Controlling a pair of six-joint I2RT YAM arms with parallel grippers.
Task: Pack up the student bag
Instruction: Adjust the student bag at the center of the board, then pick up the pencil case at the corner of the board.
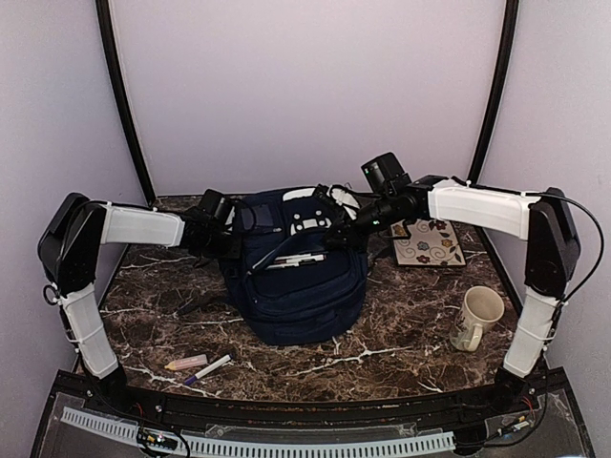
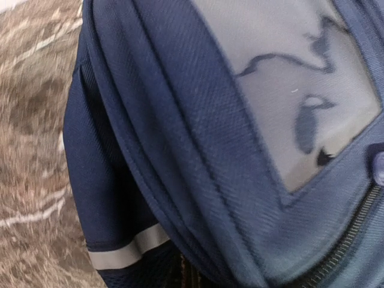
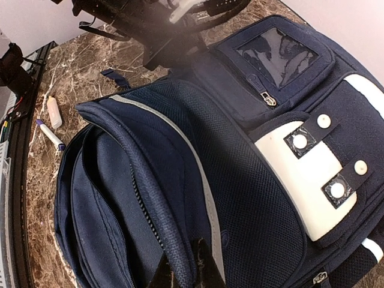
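The student bag (image 1: 301, 286), navy with white patches, lies in the middle of the table with its main compartment unzipped and gaping. My left gripper (image 1: 232, 244) is at the bag's upper left side. In the left wrist view blue fabric (image 2: 198, 138) fills the frame and a fold runs down into the shut jaws (image 2: 187, 277). My right gripper (image 1: 338, 235) is on the bag's upper right. In the right wrist view its fingertips (image 3: 207, 271) are pinched on the zipped rim (image 3: 150, 198) of the opening.
A cream mug (image 1: 475, 318) stands at the right front. A floral-patterned card (image 1: 428, 241) lies behind it under the right arm. A pink stick (image 1: 186, 363) and a purple-capped marker (image 1: 210, 368) lie near the left front edge.
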